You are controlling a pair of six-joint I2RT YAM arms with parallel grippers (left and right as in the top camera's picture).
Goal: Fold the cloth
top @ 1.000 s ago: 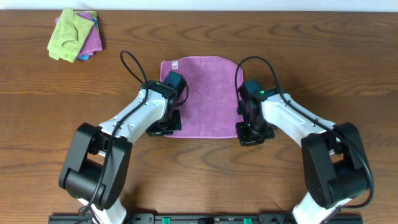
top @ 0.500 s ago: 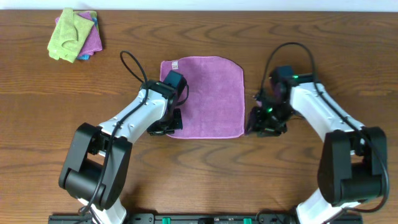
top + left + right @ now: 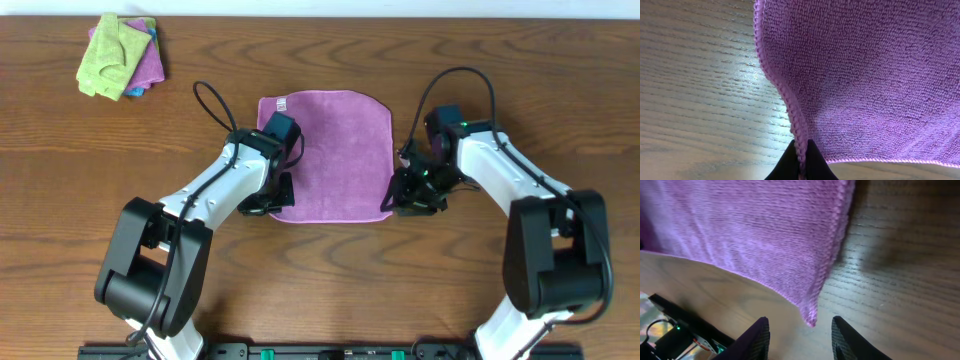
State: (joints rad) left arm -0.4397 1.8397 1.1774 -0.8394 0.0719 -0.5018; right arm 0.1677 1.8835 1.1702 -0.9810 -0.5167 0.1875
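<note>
Cloth (image 3: 335, 150) corner beneath left claw (image 3: 277, 197)

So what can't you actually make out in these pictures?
Overhead: the cloth's two near corners, partly covered by the left end effector and right end effector.
Overhead: the white tag's print, too small to read.
Overhead: the blue cloth, mostly buried under the green cloth and pink cloth.
Left wrist: most of the shut fingers, cut off by the bottom edge.
Right wrist: the open fingers' upper parts, cut off likewise.
</note>
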